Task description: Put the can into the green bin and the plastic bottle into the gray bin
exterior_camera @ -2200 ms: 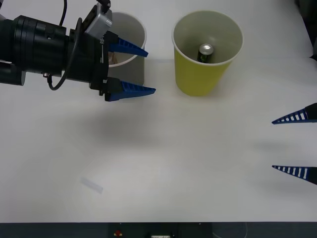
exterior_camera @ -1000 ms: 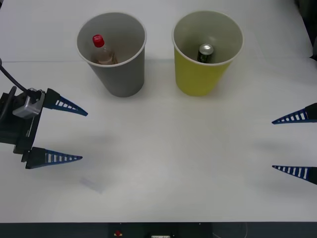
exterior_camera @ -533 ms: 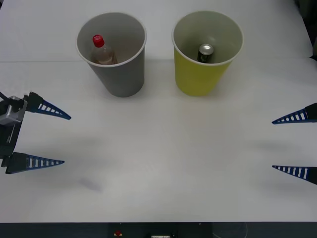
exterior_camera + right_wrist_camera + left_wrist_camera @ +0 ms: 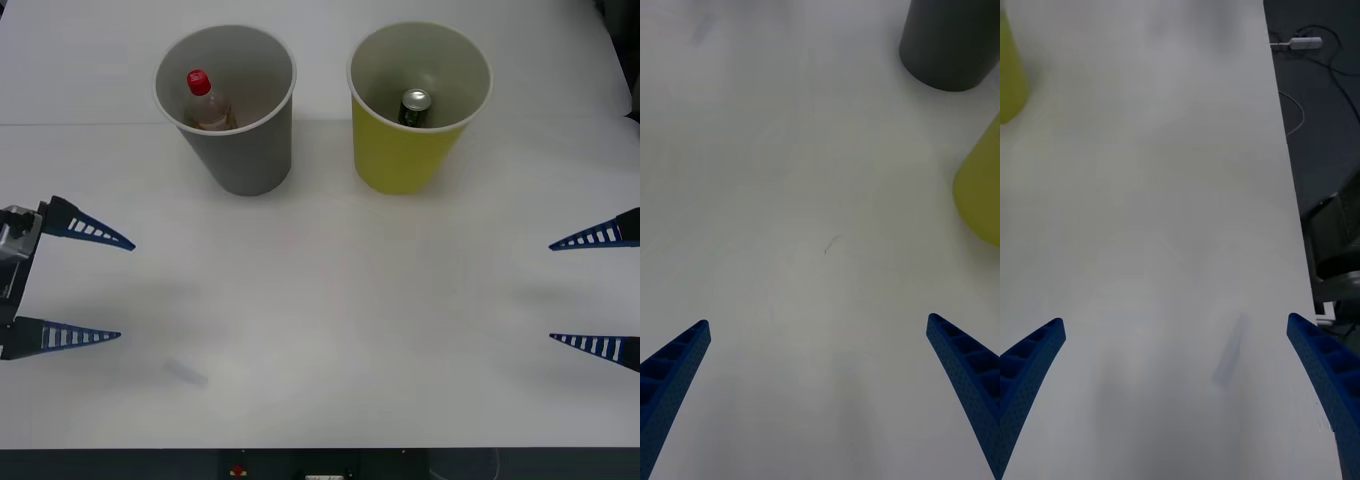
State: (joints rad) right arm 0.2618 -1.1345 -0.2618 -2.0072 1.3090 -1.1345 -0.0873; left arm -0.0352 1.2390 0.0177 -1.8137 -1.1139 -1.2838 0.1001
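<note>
From the front, both bins are seen from above: the can (image 4: 416,107) stands upright inside the green bin (image 4: 400,160), silver top up, long axis vertical. The bottle (image 4: 205,102) sits in the gray bin (image 4: 247,155), red cap uppermost, leaning slightly toward the bin's left wall, its axis close to vertical.

The right wrist view gives only the bins' outer walls, gray (image 4: 951,45) and green (image 4: 981,191), standing apart on the white table (image 4: 790,187), with a small dark squiggle (image 4: 833,244) on the surface between the fingers. The left wrist view catches a sliver of the green bin (image 4: 1010,71), the table's edge, and cables on the dark floor beyond.

The left gripper (image 4: 95,288) hovers at the table's left side, fingers spread wide, holding nothing. The right gripper (image 4: 595,290) hovers at the right edge, likewise spread and empty. Both sit well clear of the bins.
</note>
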